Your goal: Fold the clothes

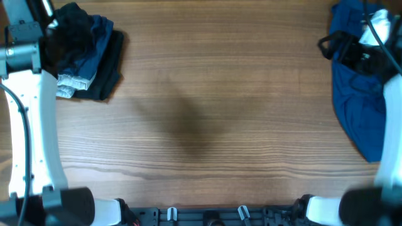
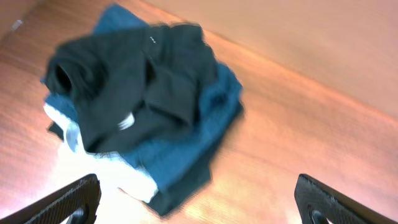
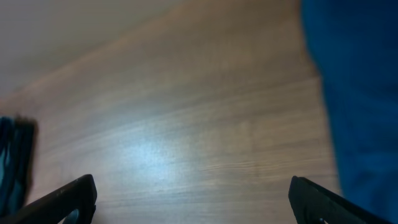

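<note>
a wooden table [image 1: 213, 113] seen from above, with my two white arms reaching in from the near edge. my left arm [image 1: 28, 125] runs up the left side and my right arm [image 1: 392, 125] up the right.

my left gripper [image 2: 199, 202] is released. in the left wrist view its two dark fingers [image 2: 71, 199] stand wide apart at the bottom corners, grasping nothing. just ahead of them is a rumpled pile of clothes [image 1: 88, 56], which sits at the far left corner of the table. a black garment [image 2: 124, 87] lies crumpled on top, with a tiny white mark near its upper edge. under it is a dark blue layer [image 2: 199, 124], and a white layer [image 2: 124, 177] pokes out on the near side. this view is blurred, so i cannot read any lettering.

my right gripper [image 3: 196, 202] is released too, its fingers [image 3: 65, 196] spread wide over the wood and holding nothing. a royal-blue garment [image 1: 358, 107] lies loose and unfolded along the far right edge of the table, and my right arm overlaps it from above. in the right wrist view it fills the right side. the pile and the royal-blue garment are well apart, with the wide middle of the table between them.
</note>
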Robot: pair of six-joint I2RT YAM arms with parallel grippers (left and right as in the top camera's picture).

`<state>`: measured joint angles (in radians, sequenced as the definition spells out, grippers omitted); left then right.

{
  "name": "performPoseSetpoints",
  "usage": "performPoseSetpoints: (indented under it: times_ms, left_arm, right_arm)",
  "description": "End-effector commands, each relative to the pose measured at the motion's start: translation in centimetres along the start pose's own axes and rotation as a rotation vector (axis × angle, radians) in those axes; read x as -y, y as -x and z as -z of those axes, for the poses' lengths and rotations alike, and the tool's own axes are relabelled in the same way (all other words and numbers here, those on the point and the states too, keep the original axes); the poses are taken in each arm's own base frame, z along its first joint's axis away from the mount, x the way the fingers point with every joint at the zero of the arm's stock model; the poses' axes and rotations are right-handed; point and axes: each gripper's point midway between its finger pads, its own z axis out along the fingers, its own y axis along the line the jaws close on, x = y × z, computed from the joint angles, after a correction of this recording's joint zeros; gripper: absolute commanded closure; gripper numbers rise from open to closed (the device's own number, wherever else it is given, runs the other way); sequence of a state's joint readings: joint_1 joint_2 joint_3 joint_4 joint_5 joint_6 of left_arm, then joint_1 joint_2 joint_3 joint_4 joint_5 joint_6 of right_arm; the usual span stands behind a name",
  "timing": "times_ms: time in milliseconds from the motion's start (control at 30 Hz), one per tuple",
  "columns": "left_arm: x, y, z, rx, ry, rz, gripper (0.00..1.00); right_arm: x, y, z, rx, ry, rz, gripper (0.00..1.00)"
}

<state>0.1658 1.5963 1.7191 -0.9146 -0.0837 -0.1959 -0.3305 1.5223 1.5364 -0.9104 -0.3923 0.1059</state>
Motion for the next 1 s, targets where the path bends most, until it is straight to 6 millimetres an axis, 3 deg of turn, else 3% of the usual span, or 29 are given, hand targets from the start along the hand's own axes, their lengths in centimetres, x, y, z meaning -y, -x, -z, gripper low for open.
performPoseSetpoints:
  times_ms: [0,67,267,367,400,500,700,800,833,900,967]
  left_arm:
    - [2.9,-1.3,4.4,0.008,-0.068,-0.067,0.0]
    - [4.1,-2.8,5.3,-0.032,-0.088,-0.102,0.0]
    - [5.7,-7.8,7.7,-0.184,-0.103,-0.127,0.0]
    - [6.6,-8.3,9.1,-0.172,-0.128,-0.151,0.0]
    - [6.6,-8.2,9.5,-0.158,-0.13,-0.157,0.0]
    - [6.6,-7.9,11.1,-0.107,-0.129,-0.169,0.0]
    - [5.4,-6.5,17.3,0.114,-0.073,-0.187,0.0]
    - [3.7,-7.3,18.9,0.116,-0.056,-0.173,0.0]
    - [3.1,-7.9,19.2,0.105,-0.047,-0.179,0.0]
    - [2.8,-8.3,19.3,0.097,-0.043,-0.183,0.0]
    - [2.4,-8.9,19.2,0.089,-0.038,-0.187,0.0]
  right_arm:
    - [-1.2,2.0,10.0,0.243,-0.162,0.102,0.0]
    - [-1.9,1.5,13.9,0.325,-0.203,0.117,0.0]
    - [-4.3,-1.4,22.5,0.515,-0.22,0.156,0.0]
    - [-4.6,-1.8,26.0,0.632,-0.268,0.164,0.0]
    - [-4.5,-1.9,26.3,0.642,-0.277,0.162,0.0]
    - [-4.2,-2.0,25.9,0.63,-0.286,0.156,0.0]
    - [-2.5,-0.1,23.0,0.567,-0.331,0.133,0.0]
    - [-1.7,1.9,19.4,0.495,-0.333,0.206,0.0]
    - [-4.2,2.4,17.0,0.441,-0.2,0.427,0.0]
    - [-6.7,2.0,15.3,0.403,-0.049,0.612,0.0]
    - [-7.0,2.3,13.6,0.373,0.011,0.604,0.0]
